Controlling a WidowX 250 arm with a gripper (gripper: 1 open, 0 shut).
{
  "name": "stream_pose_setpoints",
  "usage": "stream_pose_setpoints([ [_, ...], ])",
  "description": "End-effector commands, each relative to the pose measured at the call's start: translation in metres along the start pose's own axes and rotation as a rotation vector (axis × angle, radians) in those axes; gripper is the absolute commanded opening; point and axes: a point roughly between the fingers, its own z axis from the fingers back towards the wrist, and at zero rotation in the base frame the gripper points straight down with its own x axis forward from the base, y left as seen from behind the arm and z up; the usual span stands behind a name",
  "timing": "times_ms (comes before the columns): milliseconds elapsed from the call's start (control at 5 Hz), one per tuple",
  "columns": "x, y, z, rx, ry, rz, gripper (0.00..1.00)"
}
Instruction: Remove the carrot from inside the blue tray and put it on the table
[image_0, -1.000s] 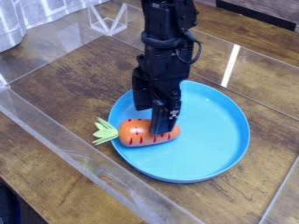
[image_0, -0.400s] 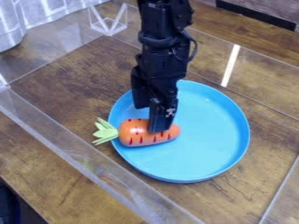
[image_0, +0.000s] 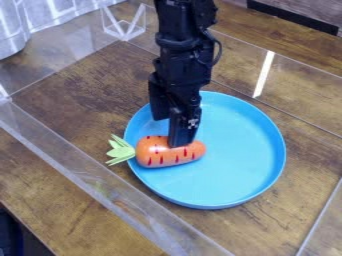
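The orange carrot (image_0: 167, 153) lies on its side at the left edge of the blue tray (image_0: 241, 155), its green leafy top (image_0: 122, 151) sticking out over the rim onto the table (image_0: 80, 100). My gripper (image_0: 177, 128) hangs straight down from the black arm just above the carrot's middle. Its fingers are open with nothing between them, their tips close to the carrot's upper side.
A clear panel (image_0: 80, 165) runs along the table's near-left edge. A transparent stand (image_0: 124, 20) sits at the back left. Bright reflections streak the wood at the right of the tray.
The arm has drifted slightly left and a little upward over the carrot. The carrot and tray have not moved.
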Motion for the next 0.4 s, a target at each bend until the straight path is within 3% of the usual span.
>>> stream_pose_setpoints([
  [0,0.0079,0.0096,0.0164,0.031,-0.06,0.005,1.0],
  [200,0.0077,0.01,0.0085,0.026,-0.058,-0.015,1.0],
])
